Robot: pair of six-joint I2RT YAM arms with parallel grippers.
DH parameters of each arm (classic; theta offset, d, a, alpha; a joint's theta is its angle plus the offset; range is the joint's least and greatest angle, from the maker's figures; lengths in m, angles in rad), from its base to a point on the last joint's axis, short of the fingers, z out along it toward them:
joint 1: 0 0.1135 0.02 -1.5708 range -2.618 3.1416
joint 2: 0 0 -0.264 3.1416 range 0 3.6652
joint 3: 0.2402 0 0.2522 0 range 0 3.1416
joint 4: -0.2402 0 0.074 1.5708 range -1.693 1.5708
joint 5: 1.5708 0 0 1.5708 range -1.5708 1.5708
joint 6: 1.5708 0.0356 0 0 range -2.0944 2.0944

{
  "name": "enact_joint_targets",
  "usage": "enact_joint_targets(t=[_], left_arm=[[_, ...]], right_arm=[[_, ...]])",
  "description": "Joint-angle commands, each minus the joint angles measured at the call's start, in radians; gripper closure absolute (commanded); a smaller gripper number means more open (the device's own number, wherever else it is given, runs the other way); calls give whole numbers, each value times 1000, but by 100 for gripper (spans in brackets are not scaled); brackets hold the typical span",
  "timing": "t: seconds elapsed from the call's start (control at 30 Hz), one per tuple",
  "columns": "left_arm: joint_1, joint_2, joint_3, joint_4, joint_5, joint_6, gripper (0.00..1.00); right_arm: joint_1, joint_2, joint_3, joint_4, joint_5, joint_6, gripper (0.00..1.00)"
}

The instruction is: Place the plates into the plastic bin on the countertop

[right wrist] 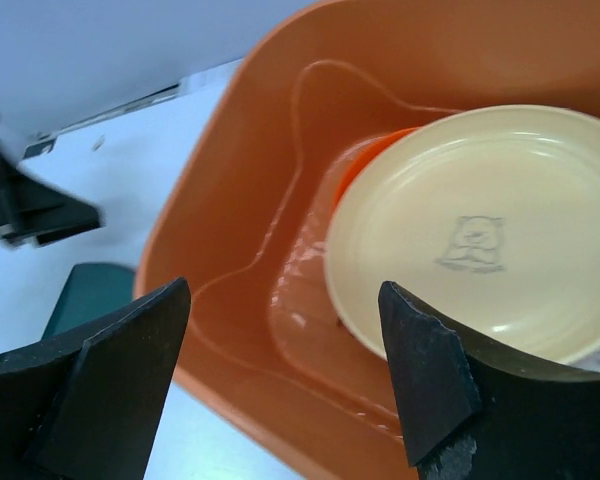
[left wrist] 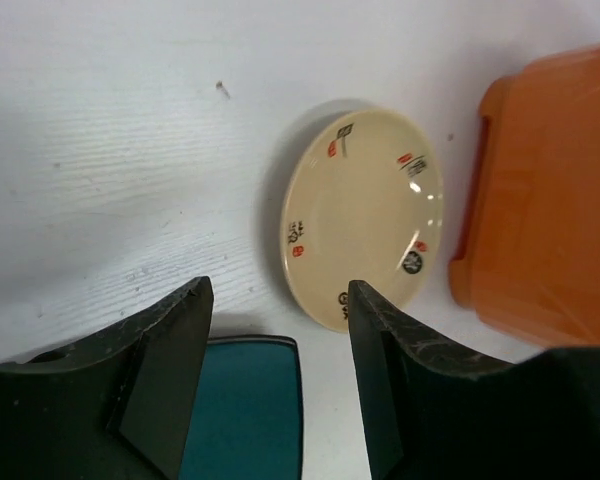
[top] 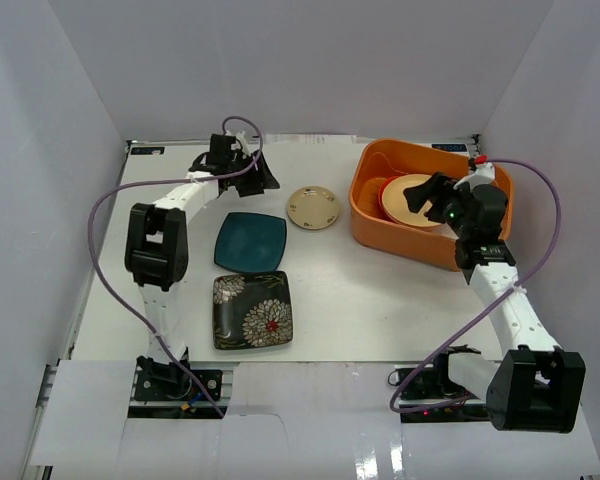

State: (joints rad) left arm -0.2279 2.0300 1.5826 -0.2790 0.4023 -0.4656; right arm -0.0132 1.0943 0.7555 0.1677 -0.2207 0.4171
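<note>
The orange plastic bin (top: 365, 190) stands at the right of the white countertop (top: 330, 300). A cream plate (top: 405, 205) lies in it on an orange-red plate (right wrist: 365, 160). My right gripper (top: 420, 196) hovers open and empty over the bin, its jaws (right wrist: 285, 300) beside the cream plate (right wrist: 480, 230). My left gripper (top: 263, 178) is open and empty at the back left, above the surface. A small tan plate (top: 313, 208) lies just to the right of it (left wrist: 365, 215). A square dark teal plate (top: 250, 241) and a square black floral plate (top: 252, 309) lie in front. Other plates are out of view.
White walls close in the back and both sides. The bin's side wall (left wrist: 550, 200) is close to the tan plate's right. The teal plate (left wrist: 245, 410) shows under the open left jaws (left wrist: 280, 300). Purple cables loop off both arms.
</note>
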Motion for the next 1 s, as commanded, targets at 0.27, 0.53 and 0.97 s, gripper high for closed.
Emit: enact_joint_targets(t=[0.27,0.53,0.97], left_arm=[[-99,298,286,-157,64,96,35],[-123,388,324,-157,29,94,78],[-114,1,153,-3,-117,4,100]], right_arm=[[183,-80,-59,61,-35,-9,20],[240,-59,-90,72,-34,-17,21],[381,-22,65,-16,-97,-169,13]])
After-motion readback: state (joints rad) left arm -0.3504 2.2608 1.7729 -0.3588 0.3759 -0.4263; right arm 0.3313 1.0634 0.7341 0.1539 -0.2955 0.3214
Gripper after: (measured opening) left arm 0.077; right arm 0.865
